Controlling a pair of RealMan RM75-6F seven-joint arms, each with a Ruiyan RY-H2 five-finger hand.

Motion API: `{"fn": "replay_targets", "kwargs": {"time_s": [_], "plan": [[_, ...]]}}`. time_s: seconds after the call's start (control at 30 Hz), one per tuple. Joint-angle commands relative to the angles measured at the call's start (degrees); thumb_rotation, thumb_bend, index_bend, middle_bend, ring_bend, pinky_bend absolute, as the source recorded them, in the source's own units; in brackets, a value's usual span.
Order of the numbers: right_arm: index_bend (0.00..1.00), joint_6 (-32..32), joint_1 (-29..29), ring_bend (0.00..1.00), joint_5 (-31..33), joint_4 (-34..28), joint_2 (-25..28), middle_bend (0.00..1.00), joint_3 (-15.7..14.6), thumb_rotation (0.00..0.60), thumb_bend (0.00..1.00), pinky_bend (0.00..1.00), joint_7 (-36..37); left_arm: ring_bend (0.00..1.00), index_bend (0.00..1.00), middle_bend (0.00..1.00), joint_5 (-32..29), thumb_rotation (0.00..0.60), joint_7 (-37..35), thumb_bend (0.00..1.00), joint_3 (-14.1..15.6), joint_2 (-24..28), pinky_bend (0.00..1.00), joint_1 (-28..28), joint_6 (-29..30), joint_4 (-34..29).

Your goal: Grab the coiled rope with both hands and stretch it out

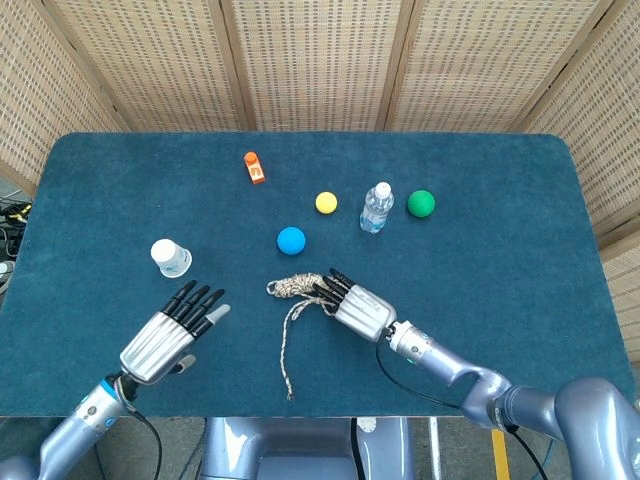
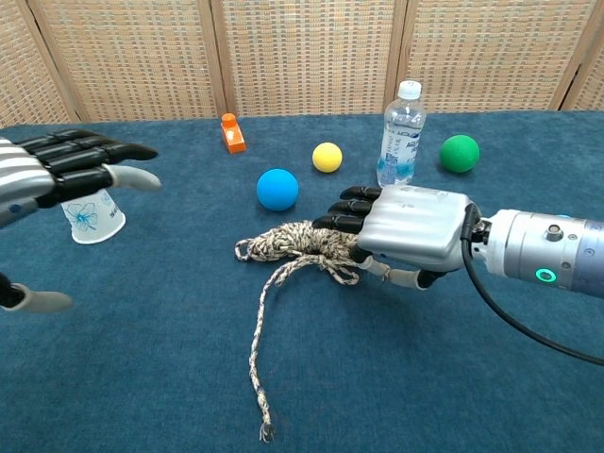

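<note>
The coiled rope (image 1: 296, 287) (image 2: 294, 244) lies mid-table, beige and speckled, with a loose tail (image 1: 285, 355) (image 2: 255, 349) trailing toward the front edge. My right hand (image 1: 360, 308) (image 2: 408, 226) is down at the coil's right end with its fingers curled over the rope. My left hand (image 1: 168, 338) (image 2: 58, 170) is left of the rope, well apart from it, its fingers straight and spread with nothing in them.
A white paper cup (image 1: 170, 257) (image 2: 92, 217) stands just beyond my left hand. Behind the rope are a blue ball (image 1: 291, 240), a yellow ball (image 1: 326, 202), a water bottle (image 1: 376, 208), a green ball (image 1: 421, 203) and an orange block (image 1: 254, 167).
</note>
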Motion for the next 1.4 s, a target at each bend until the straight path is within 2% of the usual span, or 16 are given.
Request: {"fn": "replay_targets", "kwargs": {"time_s": [0.03,0.43,1.0,1.4], "plan": [[0.66,0.2,-0.1,0.0,-0.2,0.4,0.0,0.02,-0.2,0.6,0.46,0.0,0.8,0.0,0.16,0.0,1.7,0.6,-0.6,0.0,-0.3,-2.5,0.0,-3.0,-2.3,2.6],[0.66,-0.4,-0.1,0.0,0.4,1.7,-1.3,0.01,0.1,0.6,0.46,0.0,2.4,0.0,0.37,0.0,4.7,0.6,-0.6,0.08,1.0,-8.0,0.0,-11.0,-9.9,6.5],[0.66,-0.9,0.0,0.0,1.1,5.3,-3.1,0.01,0.2,0.6,0.46,0.0,6.9,0.0,0.44,0.0,2.5,0.6,-4.4,0.16,2.5,-16.8,0.0,-16.0,-12.2,14.7],[0.66,-0.8,0.3,0.0,0.5,8.1,-4.6,0.01,-0.2,0.6,0.46,0.0,9.4,0.0,0.5,0.0,0.4,0.6,-5.6,0.26,3.6,-21.0,0.0,-17.6,-12.6,20.0]]}}
